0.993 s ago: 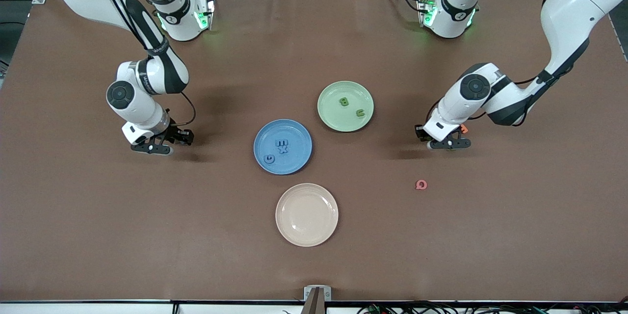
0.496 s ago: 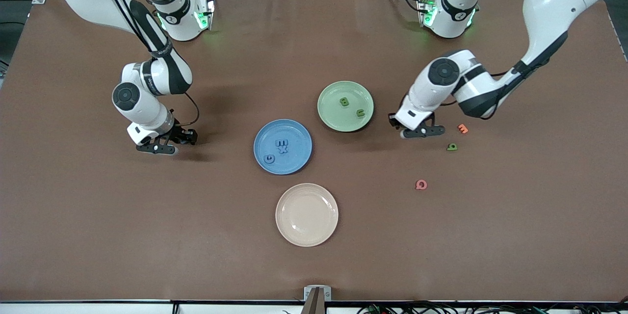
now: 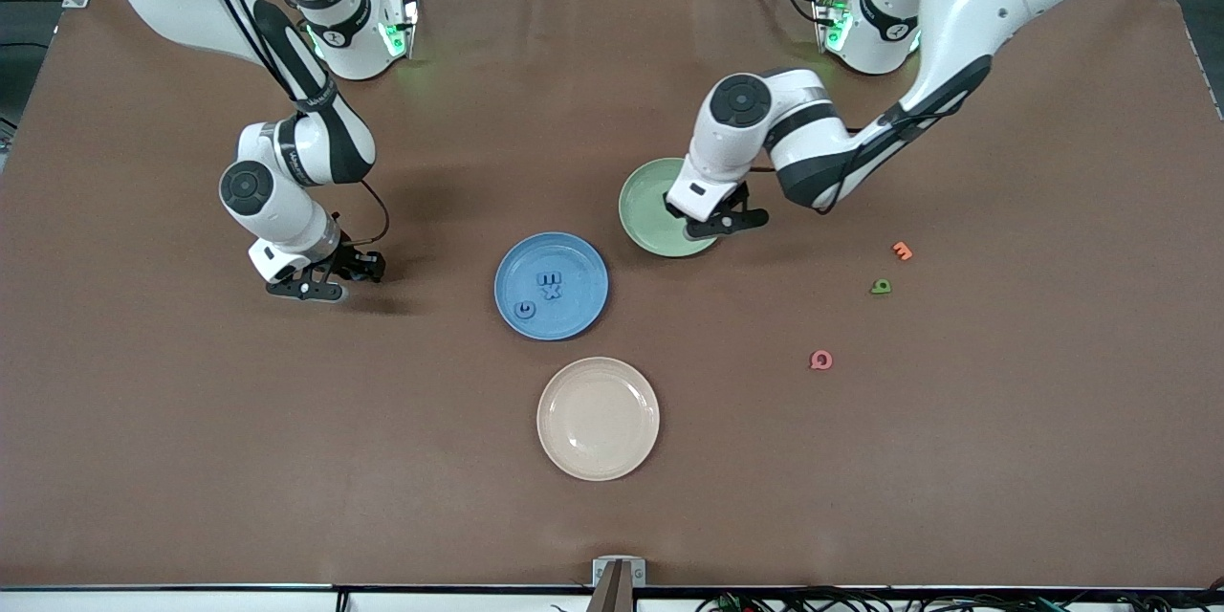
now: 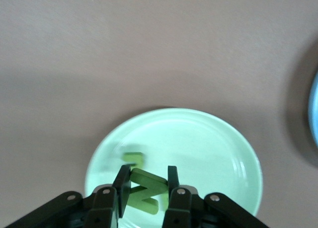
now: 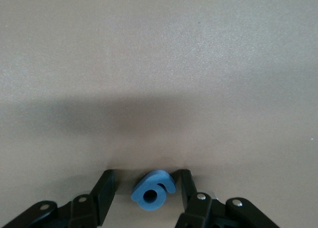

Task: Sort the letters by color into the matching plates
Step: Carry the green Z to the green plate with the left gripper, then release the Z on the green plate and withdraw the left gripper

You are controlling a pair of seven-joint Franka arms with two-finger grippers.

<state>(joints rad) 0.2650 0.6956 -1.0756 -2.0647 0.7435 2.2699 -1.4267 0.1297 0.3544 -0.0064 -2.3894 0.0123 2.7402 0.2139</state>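
Left gripper (image 3: 719, 223): I've carried its clamped green letter (image 4: 145, 190) from the table to over the green plate (image 3: 641, 201). Right gripper (image 5: 145, 193): open, straddling blue letter (image 5: 152, 190).

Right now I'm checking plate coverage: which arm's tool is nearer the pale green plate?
Left. The left tool hangs over the pale green plate, shut on a green letter. The right tool is toward the right arm's end, around a blue letter.
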